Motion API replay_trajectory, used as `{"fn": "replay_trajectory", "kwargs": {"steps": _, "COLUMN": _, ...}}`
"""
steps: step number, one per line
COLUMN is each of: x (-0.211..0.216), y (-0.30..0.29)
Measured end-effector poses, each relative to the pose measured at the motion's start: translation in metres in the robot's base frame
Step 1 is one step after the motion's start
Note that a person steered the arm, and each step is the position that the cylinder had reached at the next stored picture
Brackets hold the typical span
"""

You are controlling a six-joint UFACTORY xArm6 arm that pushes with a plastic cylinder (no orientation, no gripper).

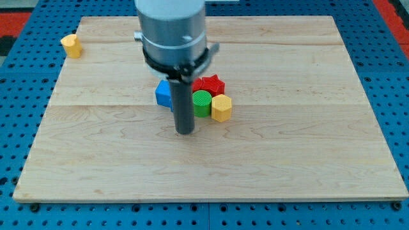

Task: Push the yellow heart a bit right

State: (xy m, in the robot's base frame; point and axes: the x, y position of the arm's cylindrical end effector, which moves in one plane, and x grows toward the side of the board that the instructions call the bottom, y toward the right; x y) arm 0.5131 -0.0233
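Observation:
The yellow heart sits at the board's top left corner, close to the left edge. My tip rests on the board near the middle, far to the right of and below the heart. Just above and right of my tip is a cluster: a blue block partly hidden behind the rod, a red star, a green cylinder and a yellow hexagon. My tip touches none of them that I can see.
The wooden board lies on a blue pegboard surface. The arm's grey body hangs over the board's top middle and hides what is behind it.

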Motion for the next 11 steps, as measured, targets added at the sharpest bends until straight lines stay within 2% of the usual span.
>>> {"fn": "replay_trajectory", "kwargs": {"steps": 1, "x": 0.003, "y": 0.052}}
{"fn": "replay_trajectory", "kwargs": {"steps": 2, "x": 0.004, "y": 0.072}}
{"fn": "replay_trajectory", "kwargs": {"steps": 3, "x": 0.031, "y": -0.028}}
{"fn": "replay_trajectory", "kwargs": {"steps": 4, "x": -0.016, "y": -0.19}}
{"fn": "replay_trajectory", "kwargs": {"steps": 5, "x": -0.09, "y": -0.281}}
{"fn": "replay_trajectory", "kwargs": {"steps": 6, "x": -0.09, "y": -0.281}}
{"fn": "replay_trajectory", "kwargs": {"steps": 7, "x": -0.131, "y": -0.281}}
{"fn": "replay_trajectory", "kwargs": {"steps": 8, "x": -0.191, "y": -0.279}}
{"fn": "replay_trajectory", "kwargs": {"steps": 9, "x": -0.196, "y": -0.282}}
{"fn": "replay_trajectory", "kwargs": {"steps": 10, "x": -0.203, "y": -0.255}}
{"fn": "replay_trajectory", "kwargs": {"steps": 11, "x": -0.2, "y": -0.172}}
